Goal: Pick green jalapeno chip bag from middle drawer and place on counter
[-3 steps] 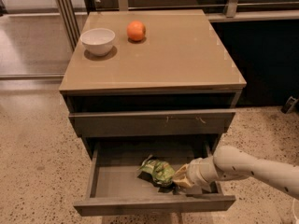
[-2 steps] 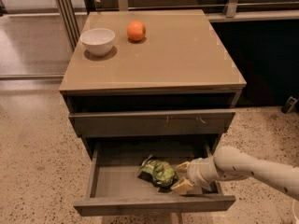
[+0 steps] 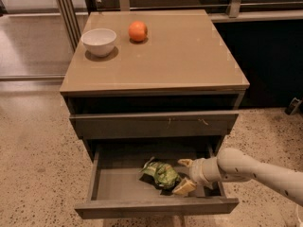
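The green jalapeno chip bag (image 3: pixel 163 174) lies crumpled on the floor of the pulled-out middle drawer (image 3: pixel 118 186), right of its middle. My gripper (image 3: pixel 184 175) reaches into the drawer from the right on a cream arm. It is open, with one fingertip (image 3: pixel 185 162) behind the bag's right end and the other (image 3: pixel 184 187) in front of it. The fingers sit at the bag's right edge; I cannot tell whether they touch it. The tan counter (image 3: pixel 175 56) tops the cabinet above.
A white bowl (image 3: pixel 99 40) and an orange fruit (image 3: pixel 138 31) stand at the counter's back left. The shut upper drawer front (image 3: pixel 154 124) overhangs the back of the open drawer. Speckled floor (image 3: pixel 33 164) surrounds the cabinet; dark panels stand at the right.
My gripper has opened a little wider, with hardly any move toward the bag. The bag and the drawer have not moved.
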Robot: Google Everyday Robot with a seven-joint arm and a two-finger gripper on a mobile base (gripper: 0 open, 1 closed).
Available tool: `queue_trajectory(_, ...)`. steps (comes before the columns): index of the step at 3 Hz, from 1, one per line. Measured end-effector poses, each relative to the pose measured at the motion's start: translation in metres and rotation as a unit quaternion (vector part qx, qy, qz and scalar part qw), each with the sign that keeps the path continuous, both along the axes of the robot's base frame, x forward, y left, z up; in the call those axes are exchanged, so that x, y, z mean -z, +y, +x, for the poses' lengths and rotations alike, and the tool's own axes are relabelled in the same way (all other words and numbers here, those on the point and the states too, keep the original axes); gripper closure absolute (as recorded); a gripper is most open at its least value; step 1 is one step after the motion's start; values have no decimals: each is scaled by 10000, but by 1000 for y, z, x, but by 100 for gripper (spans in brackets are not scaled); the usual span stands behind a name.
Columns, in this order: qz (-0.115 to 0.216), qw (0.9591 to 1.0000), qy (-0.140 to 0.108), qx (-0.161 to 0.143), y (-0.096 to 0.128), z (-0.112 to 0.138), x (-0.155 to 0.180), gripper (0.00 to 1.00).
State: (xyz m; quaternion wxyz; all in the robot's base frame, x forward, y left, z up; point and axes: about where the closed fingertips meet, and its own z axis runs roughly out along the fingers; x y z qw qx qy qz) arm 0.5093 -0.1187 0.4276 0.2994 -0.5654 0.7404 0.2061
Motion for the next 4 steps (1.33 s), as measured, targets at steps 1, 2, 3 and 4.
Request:
queue_trajectory(1,122,9997,-174,-75,4,19,11,28)
queue_trajectory(2,231,9995,-194,-122,9,33,26,26)
queue_trajectory(3,239,9995,-199,-110,8,34,27,45)
queue_trajectory(4,239,9995,-198,-110,8,34,27,68)
